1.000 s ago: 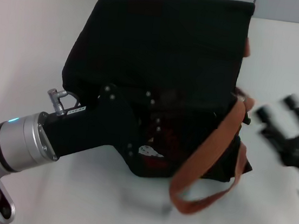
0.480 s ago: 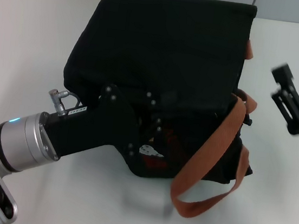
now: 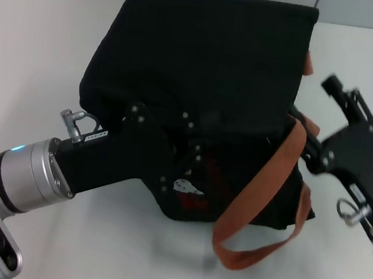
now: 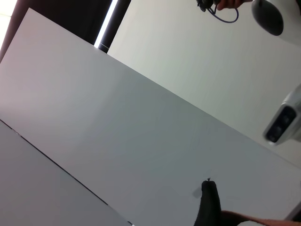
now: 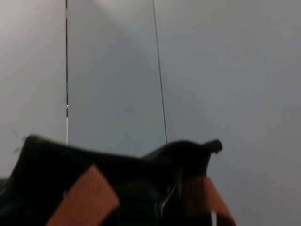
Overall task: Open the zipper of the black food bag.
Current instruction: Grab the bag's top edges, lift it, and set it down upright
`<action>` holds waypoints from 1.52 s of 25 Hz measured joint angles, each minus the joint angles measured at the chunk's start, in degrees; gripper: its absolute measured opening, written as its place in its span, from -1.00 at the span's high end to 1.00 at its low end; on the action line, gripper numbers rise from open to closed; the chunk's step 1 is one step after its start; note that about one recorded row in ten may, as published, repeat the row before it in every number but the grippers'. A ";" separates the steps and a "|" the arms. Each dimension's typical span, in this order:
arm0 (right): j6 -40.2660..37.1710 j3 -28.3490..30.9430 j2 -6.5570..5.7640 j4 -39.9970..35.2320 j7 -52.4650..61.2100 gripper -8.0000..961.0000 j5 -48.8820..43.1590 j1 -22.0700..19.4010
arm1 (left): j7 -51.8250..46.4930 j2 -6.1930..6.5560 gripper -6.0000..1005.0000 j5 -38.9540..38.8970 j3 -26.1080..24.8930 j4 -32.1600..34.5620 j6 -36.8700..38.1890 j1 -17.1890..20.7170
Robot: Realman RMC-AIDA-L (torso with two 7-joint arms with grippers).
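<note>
- I see the black food bag (image 3: 201, 73) mid-tabletop (image 3: 33, 59), orange-brown handle (image 3: 261, 196) drooping toward 5 o'clock.
- My left end effector (image 3: 194, 157) is pressed into its front; finger state I can't tell.
- My right end effector (image 3: 308, 144), at 3 o'clock, meets the bag's side; grip unclear.

One boxy black fabric food bag (image 3: 202, 66) stands on one white surface (image 3: 34, 53). Two orange-brown webbing handles show on it: one long loop (image 3: 263, 210) hanging down its front, and one short piece (image 3: 309, 63) peeking out at its far right edge. Two black robot grippers are in view, the left gripper (image 3: 191, 155) and the right gripper (image 3: 312, 138).
</note>
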 joint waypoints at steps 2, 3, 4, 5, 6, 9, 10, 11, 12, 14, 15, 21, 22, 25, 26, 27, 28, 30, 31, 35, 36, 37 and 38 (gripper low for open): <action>-0.59 -1.31 -0.02 -0.95 0.05 -0.72 -0.01 -1.94 | 0.00 0.00 0.80 0.01 0.00 0.00 0.02 -0.08; -0.88 -1.66 -0.04 -1.36 0.06 -0.72 -0.02 -2.85 | 0.00 0.00 0.81 0.00 -0.01 0.00 0.02 -0.19; -1.36 -1.69 -0.03 -1.58 0.05 -0.72 -0.02 -3.71 | 0.00 0.00 0.81 0.00 -0.01 0.00 0.01 -0.31; -2.16 -1.65 0.00 -1.79 -0.28 -0.72 0.05 -4.63 | 0.00 0.00 0.81 0.01 -0.02 0.00 -0.02 -0.44; -3.58 -1.47 0.10 -1.87 -1.22 -0.72 0.15 -5.53 | 0.00 0.00 0.81 0.01 -0.03 0.00 -0.07 -0.58; -8.44 -0.81 0.30 -0.98 -7.82 -0.73 0.37 -6.69 | 0.00 0.00 0.81 0.03 -0.03 0.00 -0.09 -0.66; -8.93 -0.71 0.30 -0.63 -10.11 -0.73 0.39 -6.64 | 0.00 0.00 0.81 0.03 -0.03 0.00 -0.10 -0.72; -9.12 -0.66 0.31 -0.20 -12.89 -0.72 0.40 -6.40 | 0.00 0.00 0.81 0.02 -0.03 0.00 -0.10 -0.73; -8.68 -0.48 0.33 0.51 -16.97 -0.72 0.41 -5.99 | 0.00 0.00 0.81 0.01 -0.03 0.00 -0.11 -0.73; -7.46 0.14 0.39 2.11 -24.82 -0.72 0.42 -5.29 | 0.00 0.00 0.81 0.00 -0.03 0.00 -0.13 -0.74; -6.84 0.46 0.40 2.93 -28.45 -0.72 0.43 -5.03 | 0.00 0.00 0.81 -0.02 -0.03 0.00 -0.12 -0.74; -0.91 2.66 0.43 5.58 -51.42 -0.72 0.44 -3.12 | 0.00 0.00 0.80 -0.16 -0.03 0.00 0.07 -0.78; -0.35 3.29 0.43 6.06 -53.81 -0.72 0.44 -2.98 | 0.00 0.00 0.80 -0.16 -0.03 0.00 0.08 -0.80; -0.74 4.53 0.43 7.81 -60.24 -0.72 0.37 -2.74 | 0.00 0.00 0.80 -0.09 -0.03 0.00 0.13 -0.80; -2.01 4.46 0.43 8.14 -60.80 -0.72 0.27 -2.79 | 0.00 0.00 0.80 -0.06 -0.03 0.00 0.14 -0.80; -3.31 4.33 0.43 8.37 -60.81 -0.73 0.15 -2.93 | 0.00 0.00 0.80 -0.02 -0.03 -0.04 0.19 -0.79; -4.90 4.26 0.43 8.61 -60.56 -0.73 0.11 -3.20 | 0.00 0.00 0.80 -0.01 -0.03 -0.11 0.21 -0.76; -8.13 4.33 0.43 9.00 -59.25 -0.73 0.13 -4.06 | 0.00 0.00 0.81 0.00 -0.03 -0.21 0.25 -0.71; -9.66 4.51 0.43 9.10 -58.18 -0.73 0.22 -4.57 | 0.00 0.00 0.81 0.01 -0.03 -0.24 0.27 -0.69; -15.00 5.43 0.39 8.81 -52.68 -0.73 0.52 -6.39 | 0.04 0.00 0.81 0.01 0.07 -0.33 0.30 -0.70; -16.06 5.84 0.38 8.73 -51.69 -0.73 0.52 -6.75 | 0.04 0.00 0.81 0.01 0.11 -0.33 0.30 -0.74; -16.91 6.27 0.37 8.66 -50.88 -0.73 0.52 -7.01 | 0.05 0.00 0.81 0.01 0.14 -0.33 0.30 -0.76; -17.47 6.59 0.36 8.65 -50.25 -0.73 0.52 -7.02 | 0.05 0.00 0.81 0.01 0.16 -0.35 0.30 -0.79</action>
